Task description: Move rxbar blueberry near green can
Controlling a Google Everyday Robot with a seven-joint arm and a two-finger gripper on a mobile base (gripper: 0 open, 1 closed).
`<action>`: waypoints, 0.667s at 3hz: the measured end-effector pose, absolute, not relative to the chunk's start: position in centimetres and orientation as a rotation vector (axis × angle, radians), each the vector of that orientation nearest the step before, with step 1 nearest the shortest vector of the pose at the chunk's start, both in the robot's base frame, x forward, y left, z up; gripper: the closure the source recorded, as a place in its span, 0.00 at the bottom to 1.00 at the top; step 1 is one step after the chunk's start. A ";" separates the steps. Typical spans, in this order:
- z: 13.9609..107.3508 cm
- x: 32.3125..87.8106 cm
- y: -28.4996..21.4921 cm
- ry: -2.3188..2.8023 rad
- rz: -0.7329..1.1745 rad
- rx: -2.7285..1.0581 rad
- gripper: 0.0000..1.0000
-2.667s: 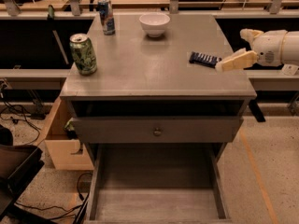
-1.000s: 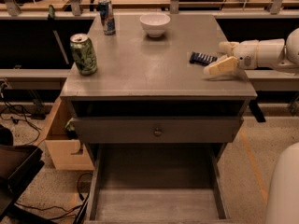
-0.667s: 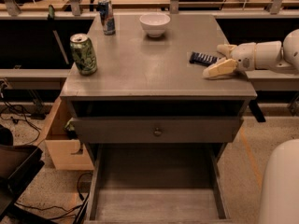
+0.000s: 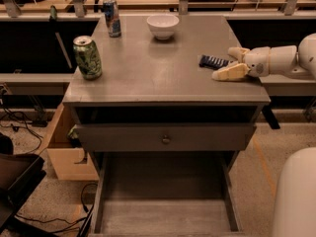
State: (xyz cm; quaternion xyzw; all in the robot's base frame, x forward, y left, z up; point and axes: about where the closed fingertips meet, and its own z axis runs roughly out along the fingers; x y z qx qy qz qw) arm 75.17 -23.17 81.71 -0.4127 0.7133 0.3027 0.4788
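Since a moment ago, the white robot arm (image 4: 279,60) has slid left, so its cream two-finger gripper (image 4: 233,63) is now right at the end of the snack bar. The big grey wooden table (image 4: 163,78) has its low drawer (image 4: 163,216) pulled out. The gripper's fingers are spread apart, one behind the bar's right end and one in front. A round white bowl (image 4: 163,25) sits at the back. The green and white drink can (image 4: 87,57) stands near the left edge. A slim blue and silver can (image 4: 112,17) stands behind it. The flat dark blue rxbar blueberry (image 4: 212,61) lies on the right side, well apart from the green can.
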 end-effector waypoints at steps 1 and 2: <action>81.7 75.2 -23.1 1.741 0.739 -1.008 0.63; 81.7 75.2 -23.1 1.741 0.740 -1.008 0.86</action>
